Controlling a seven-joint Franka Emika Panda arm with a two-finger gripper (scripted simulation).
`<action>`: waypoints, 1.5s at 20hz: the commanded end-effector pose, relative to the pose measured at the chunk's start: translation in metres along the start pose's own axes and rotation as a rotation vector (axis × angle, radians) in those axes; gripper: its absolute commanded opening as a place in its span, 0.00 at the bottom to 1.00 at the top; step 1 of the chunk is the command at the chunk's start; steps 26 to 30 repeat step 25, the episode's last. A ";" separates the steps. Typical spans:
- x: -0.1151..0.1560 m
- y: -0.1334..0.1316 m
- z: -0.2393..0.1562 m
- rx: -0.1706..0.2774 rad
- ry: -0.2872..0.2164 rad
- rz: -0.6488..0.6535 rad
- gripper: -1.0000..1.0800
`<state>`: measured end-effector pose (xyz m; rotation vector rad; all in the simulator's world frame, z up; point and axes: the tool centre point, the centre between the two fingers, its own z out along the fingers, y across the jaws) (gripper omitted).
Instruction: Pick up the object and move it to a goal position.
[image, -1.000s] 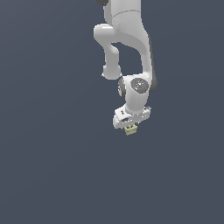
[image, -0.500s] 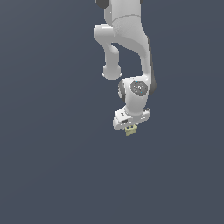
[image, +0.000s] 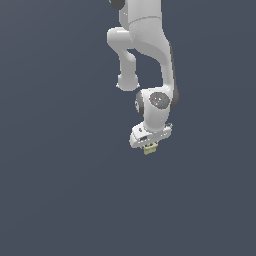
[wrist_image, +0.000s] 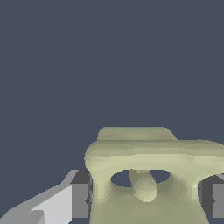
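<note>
The object (image: 149, 148) is a tiny pale yellow-olive blocky piece hanging just under the white hand of the arm in the exterior view. My gripper (image: 149, 147) is shut on it, and its fingers are mostly hidden behind the hand there. In the wrist view the object (wrist_image: 151, 175) fills the lower part of the picture, a rounded olive body with a hollow and a small knob inside. It sits squeezed between the two dark pads (wrist_image: 81, 199) on either side.
A plain dark grey-blue surface (image: 60, 200) lies all around and below the arm. The white arm (image: 145, 45) rises from the gripper toward the top of the exterior view. No other objects or a goal marker show.
The arm and the held object have barely moved over the last second. The grip has not changed.
</note>
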<state>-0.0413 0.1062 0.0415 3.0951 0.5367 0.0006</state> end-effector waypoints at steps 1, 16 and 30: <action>0.000 -0.007 -0.001 0.000 0.000 -0.001 0.00; -0.001 -0.115 -0.018 0.000 0.000 -0.001 0.00; 0.001 -0.134 -0.021 0.000 0.000 -0.001 0.00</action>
